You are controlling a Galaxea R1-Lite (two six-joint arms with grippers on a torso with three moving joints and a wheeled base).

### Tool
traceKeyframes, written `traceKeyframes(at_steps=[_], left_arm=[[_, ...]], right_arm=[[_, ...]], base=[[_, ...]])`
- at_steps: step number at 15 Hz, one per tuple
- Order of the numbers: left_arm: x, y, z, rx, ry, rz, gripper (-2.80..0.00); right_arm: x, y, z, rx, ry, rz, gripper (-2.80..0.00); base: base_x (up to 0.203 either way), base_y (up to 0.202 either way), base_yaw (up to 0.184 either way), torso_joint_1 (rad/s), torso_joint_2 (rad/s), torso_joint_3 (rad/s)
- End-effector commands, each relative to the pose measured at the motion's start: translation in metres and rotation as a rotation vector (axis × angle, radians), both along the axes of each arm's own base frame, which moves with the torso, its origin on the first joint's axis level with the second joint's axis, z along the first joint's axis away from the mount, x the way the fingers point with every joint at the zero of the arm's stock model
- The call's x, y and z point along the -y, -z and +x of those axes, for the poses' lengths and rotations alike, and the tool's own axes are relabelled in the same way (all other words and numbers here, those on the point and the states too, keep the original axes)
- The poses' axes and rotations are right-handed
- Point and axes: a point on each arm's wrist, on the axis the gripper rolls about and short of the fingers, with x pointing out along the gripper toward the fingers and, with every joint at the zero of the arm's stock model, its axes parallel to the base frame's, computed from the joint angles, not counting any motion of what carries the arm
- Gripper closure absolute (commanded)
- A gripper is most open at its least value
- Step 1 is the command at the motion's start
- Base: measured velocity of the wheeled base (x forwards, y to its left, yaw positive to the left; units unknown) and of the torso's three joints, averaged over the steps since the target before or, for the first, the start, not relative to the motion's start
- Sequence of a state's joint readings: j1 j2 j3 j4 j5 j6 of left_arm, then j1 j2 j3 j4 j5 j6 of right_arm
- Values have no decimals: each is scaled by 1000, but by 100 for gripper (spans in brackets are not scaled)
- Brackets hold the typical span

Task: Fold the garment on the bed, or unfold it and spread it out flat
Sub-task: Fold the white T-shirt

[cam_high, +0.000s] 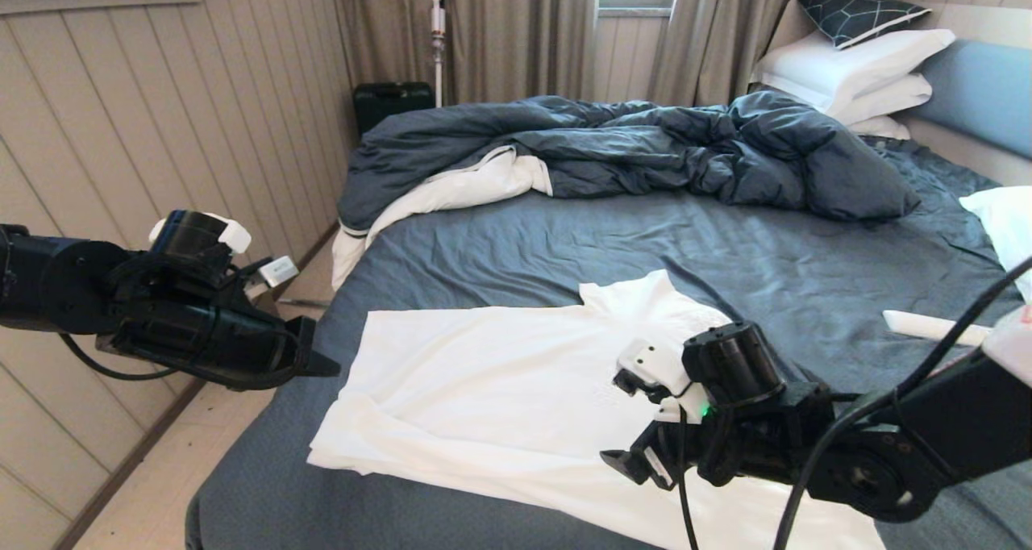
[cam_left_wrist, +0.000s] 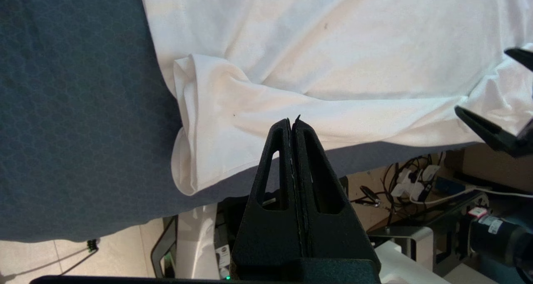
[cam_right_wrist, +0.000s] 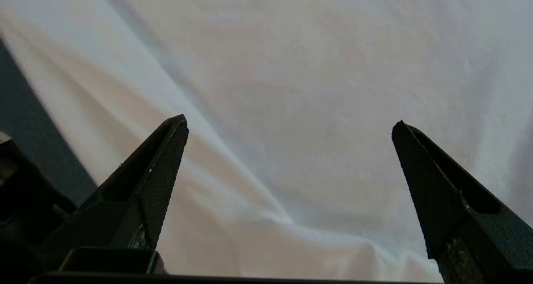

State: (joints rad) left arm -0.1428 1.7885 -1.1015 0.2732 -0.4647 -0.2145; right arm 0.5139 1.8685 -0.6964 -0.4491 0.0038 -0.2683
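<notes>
The white garment (cam_high: 484, 397) lies spread over the near part of the bed (cam_high: 726, 268), on its slate-blue sheet, with a folded-up corner at its near left (cam_left_wrist: 200, 121). My left gripper (cam_high: 318, 364) hovers off the bed's left side, just left of the garment's edge; its fingers are pressed shut on nothing (cam_left_wrist: 292, 120). My right gripper (cam_high: 625, 463) hangs low over the garment's near right part. Its fingers (cam_right_wrist: 166, 150) stand wide open above wrinkled white cloth (cam_right_wrist: 291, 109), holding nothing.
A rumpled dark blue duvet (cam_high: 645, 147) with white lining (cam_high: 459, 187) covers the far half of the bed. White pillows (cam_high: 855, 66) lean on the blue headboard (cam_high: 984, 90) at the right. A wood-panelled wall (cam_high: 121, 131) and bare floor (cam_high: 169, 469) run along the left.
</notes>
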Motion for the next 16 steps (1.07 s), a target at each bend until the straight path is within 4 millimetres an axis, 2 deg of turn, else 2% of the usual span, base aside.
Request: traceKeyframes(at_steps=[1,7,10,16], left_arm=[[0,-1,-1,2,0,-4,0],[0,-3,3,6,-4,-35,0],[1,-6,1,16,8,-62,0],[1,-5,1,19,10,-65,0]], right_arm=[[-12,7,2,-17,-34,-4,-280],[-41,29,-2,-63,-124,-26,-280],[-48,28,-5,-56,-146,-26,-280],[-65,39,17,-44,-138,-25,-280]], base=[[0,0,0,0,0,0],[0,0,0,0,0,0],[0,0,0,0,0,0],[0,0,0,0,0,0]])
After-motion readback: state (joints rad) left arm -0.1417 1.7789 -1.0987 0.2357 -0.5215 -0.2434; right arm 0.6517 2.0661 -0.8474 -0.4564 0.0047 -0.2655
